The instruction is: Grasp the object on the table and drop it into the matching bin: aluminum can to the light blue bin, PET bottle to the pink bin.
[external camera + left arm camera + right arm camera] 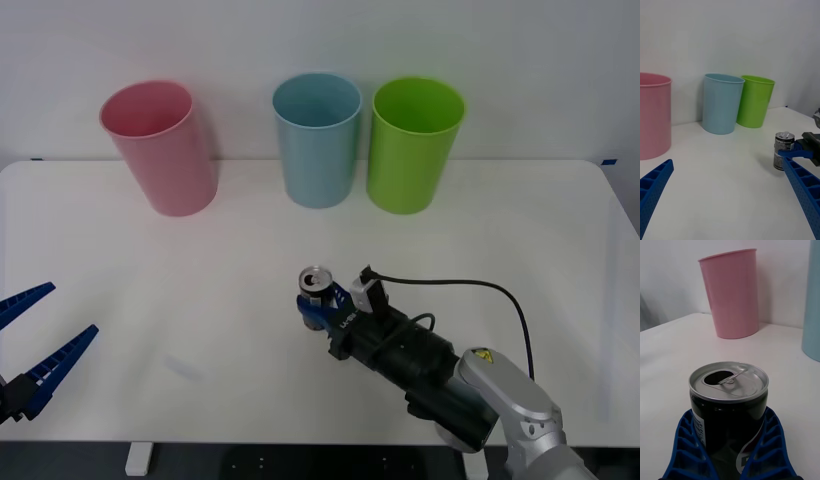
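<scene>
right gripper [318,303] jaws clasping aluminum can [316,283] — upright

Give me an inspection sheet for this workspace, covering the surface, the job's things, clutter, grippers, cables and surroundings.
Surface: white table, flat, no spills seen.
Job's things: aluminum can upright near the table's middle, tab opened; light blue bin and pink bin upright at the far edge, blue between pink and green.
Clutter: lime green bin beside the light blue bin, not part of the job.
Grippers: right gripper has its blue fingers against both sides of the can; left gripper open, raised over the table's near left edge, holding nothing.
Cables: black cable loops from the right wrist over the table.
Surroundings: plain white wall behind the bins.
</scene>
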{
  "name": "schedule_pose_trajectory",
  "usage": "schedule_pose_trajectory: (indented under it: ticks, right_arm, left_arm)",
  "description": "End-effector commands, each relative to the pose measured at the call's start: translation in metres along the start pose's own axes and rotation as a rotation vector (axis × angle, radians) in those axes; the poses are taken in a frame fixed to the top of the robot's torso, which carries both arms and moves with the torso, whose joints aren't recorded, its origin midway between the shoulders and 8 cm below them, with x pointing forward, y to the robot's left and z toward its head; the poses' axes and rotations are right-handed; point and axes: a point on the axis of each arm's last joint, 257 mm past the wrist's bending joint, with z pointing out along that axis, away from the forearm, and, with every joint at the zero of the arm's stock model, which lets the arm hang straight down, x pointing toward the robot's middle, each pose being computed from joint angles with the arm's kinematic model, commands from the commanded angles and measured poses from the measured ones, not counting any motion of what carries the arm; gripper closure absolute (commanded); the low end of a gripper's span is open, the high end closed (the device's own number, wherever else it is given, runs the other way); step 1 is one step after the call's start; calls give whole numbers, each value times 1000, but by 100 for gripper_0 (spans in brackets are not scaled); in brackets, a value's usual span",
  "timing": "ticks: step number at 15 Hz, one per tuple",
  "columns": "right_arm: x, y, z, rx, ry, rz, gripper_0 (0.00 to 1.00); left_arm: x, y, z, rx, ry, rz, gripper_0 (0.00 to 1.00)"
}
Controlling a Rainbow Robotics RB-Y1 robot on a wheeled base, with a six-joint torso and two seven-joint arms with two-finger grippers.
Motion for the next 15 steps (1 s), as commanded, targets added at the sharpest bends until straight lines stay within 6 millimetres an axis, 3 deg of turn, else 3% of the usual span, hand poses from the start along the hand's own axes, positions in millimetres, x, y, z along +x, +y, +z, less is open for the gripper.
schedule_pose_trajectory:
  ticks: [1,9,15]
  right_arm:
    - [-11,-10,-10,9,-14,7,100]
    - [-71,-43,-50,64,-92,102,100]
    - [-159,-66,-62,92,-224,2,100]
  left_arm:
    - [0,0,0,0,0,0,0]
    - [0,0,0,0,0,0,0]
    - [0,0,0,0,0,0,0]
